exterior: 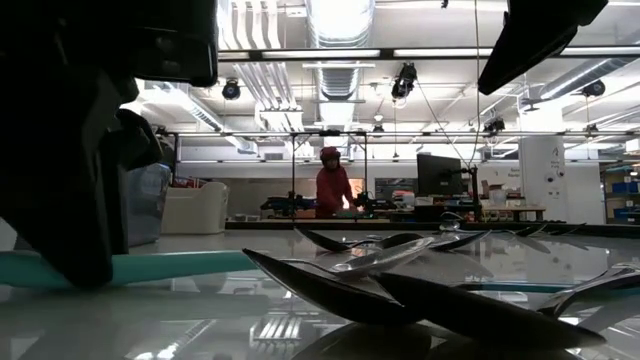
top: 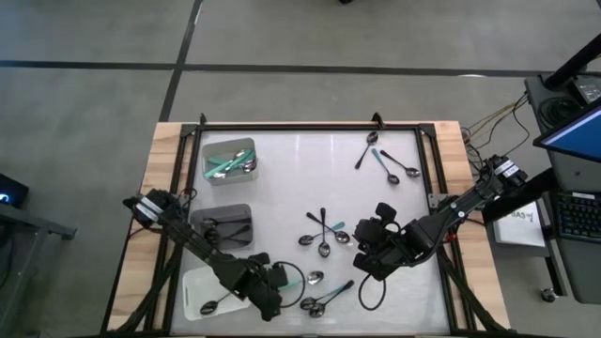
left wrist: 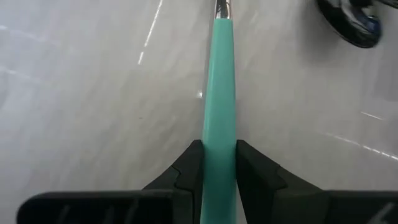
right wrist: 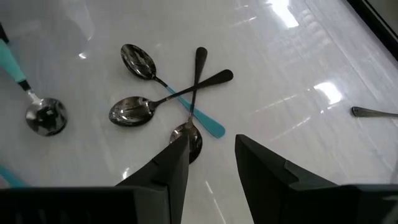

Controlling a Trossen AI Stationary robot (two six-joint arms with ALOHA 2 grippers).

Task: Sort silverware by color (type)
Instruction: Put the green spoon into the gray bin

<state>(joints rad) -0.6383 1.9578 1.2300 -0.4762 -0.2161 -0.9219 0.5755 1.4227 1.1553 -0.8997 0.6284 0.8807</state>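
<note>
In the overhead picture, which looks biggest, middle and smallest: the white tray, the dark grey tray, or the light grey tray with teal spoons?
1. White tray, though the left arm covers part of it.
2. Dark grey tray and light grey tray look about alike, so I won't rank them.
</note>
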